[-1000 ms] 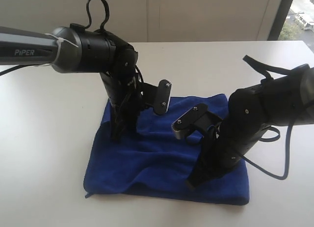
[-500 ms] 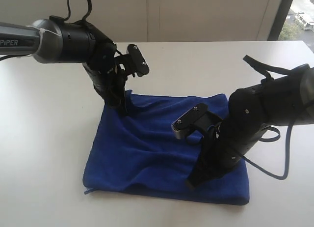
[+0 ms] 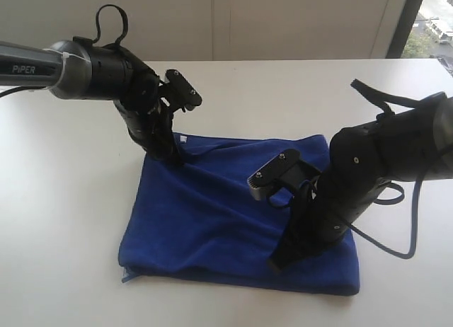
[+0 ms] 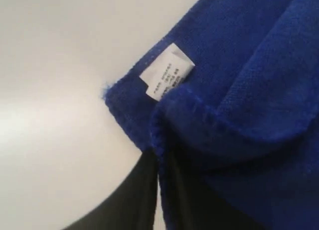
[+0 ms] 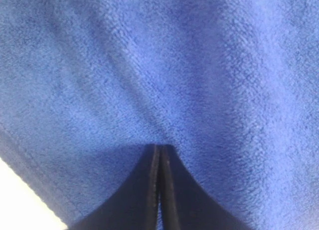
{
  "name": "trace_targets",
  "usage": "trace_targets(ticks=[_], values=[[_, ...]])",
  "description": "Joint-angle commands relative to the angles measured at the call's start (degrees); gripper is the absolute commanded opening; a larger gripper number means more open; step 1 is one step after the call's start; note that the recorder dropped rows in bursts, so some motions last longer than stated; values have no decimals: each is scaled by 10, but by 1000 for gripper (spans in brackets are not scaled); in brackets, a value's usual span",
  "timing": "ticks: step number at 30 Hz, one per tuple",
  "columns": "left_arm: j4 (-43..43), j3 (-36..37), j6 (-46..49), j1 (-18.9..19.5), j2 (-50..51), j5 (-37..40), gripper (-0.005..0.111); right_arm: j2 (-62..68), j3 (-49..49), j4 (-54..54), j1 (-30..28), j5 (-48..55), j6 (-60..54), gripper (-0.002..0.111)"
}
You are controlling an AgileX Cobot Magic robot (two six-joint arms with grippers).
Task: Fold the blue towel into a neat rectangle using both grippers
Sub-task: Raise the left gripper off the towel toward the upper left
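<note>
On the white table (image 3: 64, 199): the blue towel (image 3: 212, 228) lies flat, between the two arms.
Long axis: left to right across the exterior view; the short sides face the arms.
Outline: a skewed four-sided shape. The near edge is longer than the far edge and the left side slants.
Layers: at least two, so one fold is judged done. In the left wrist view an upper hem lies over a lower layer that carries a white label (image 4: 167, 73).
Alignment: the labelled lower corner sticks out past the upper hem, so the edges are not matched.
Surface: shallow creases run across the middle.
Left gripper (image 3: 172, 158): at the far left corner, jaws nearly together, with the upper hem running into the narrow gap. Judged to be a pinch on the towel.
Right gripper (image 3: 276, 265): jaws pressed together with nothing between them, tips on the cloth near the front right.
Remaining: square the corners, smooth the creases, and probably fold once more.
</note>
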Motion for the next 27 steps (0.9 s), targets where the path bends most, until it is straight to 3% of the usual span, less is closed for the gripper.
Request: trace_targets(ticks=[1,3,5,13,18,23,27], values=[[5,4,-10,2,-2,-3,42,26,21,19,-1,73,2,0],[5,4,-13,2,-3,5,56,26,21,21,-1,73,2,0],[5,3,-16,2,-8,14,61,26,21,22,-1,73,2,0],[4,2,-20,0,-86,14,61,26,19,25,-1,84,2,0],[-19,2,-20,0,-143,83,59,26,13,25,-1,109,2,0],[-94,6,4,0,-153,228,35,15,-4,20,-1,135,2,0],[-194,34,78,0,-147,283,2,-15,-11,13,-1,139,2,0]])
